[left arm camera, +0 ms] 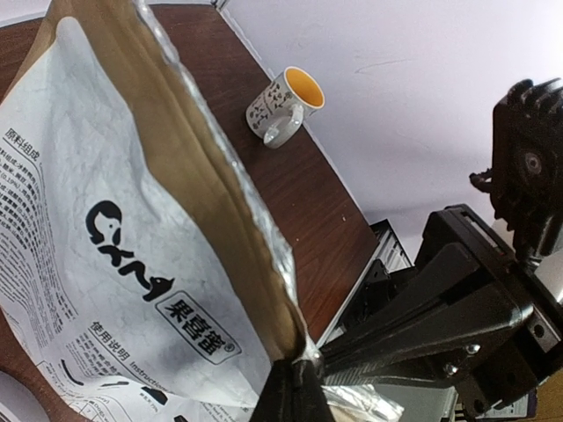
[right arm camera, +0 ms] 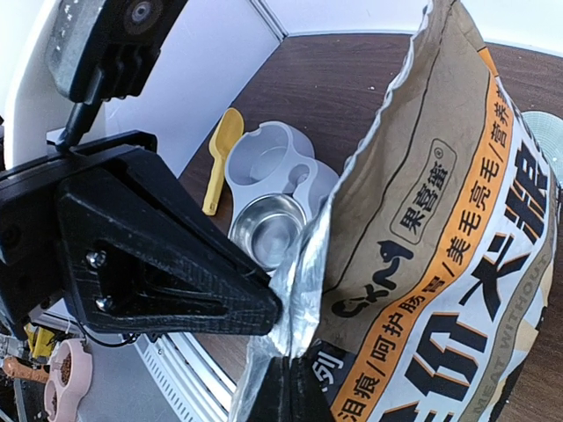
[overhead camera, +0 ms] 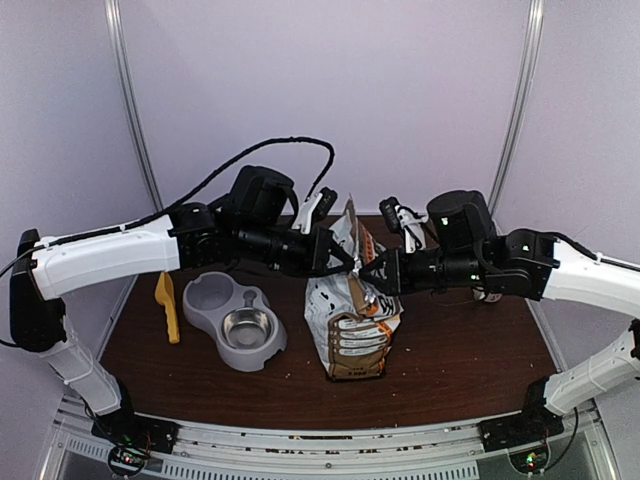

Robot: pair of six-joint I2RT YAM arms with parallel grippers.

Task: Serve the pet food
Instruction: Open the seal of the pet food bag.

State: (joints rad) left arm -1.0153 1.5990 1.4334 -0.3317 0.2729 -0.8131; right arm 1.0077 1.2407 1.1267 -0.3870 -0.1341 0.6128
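The silver-white printed bag (overhead camera: 352, 325) with orange-brown trim stands upright at mid table, its top torn open. My left gripper (overhead camera: 343, 262) is shut on the left side of the bag's mouth, where its fingertips (left arm camera: 299, 391) pinch the foil edge of the bag (left arm camera: 132, 220). From the other side, my right gripper (overhead camera: 373, 272) is shut on the opposite lip, clamping the foil of the bag (right arm camera: 440, 220) at the bottom of its wrist view (right arm camera: 286, 387). The two grippers face each other almost tip to tip. The pet food is hidden inside the bag.
A grey double pet bowl (overhead camera: 212, 297) with a steel insert (overhead camera: 248, 328) lies left of the bag. A yellow scoop (overhead camera: 167, 305) lies beside it. A spotted mug (left arm camera: 283, 105) with a yellow inside stands on the brown table (overhead camera: 450, 360) to the right of the bag. White walls enclose the table.
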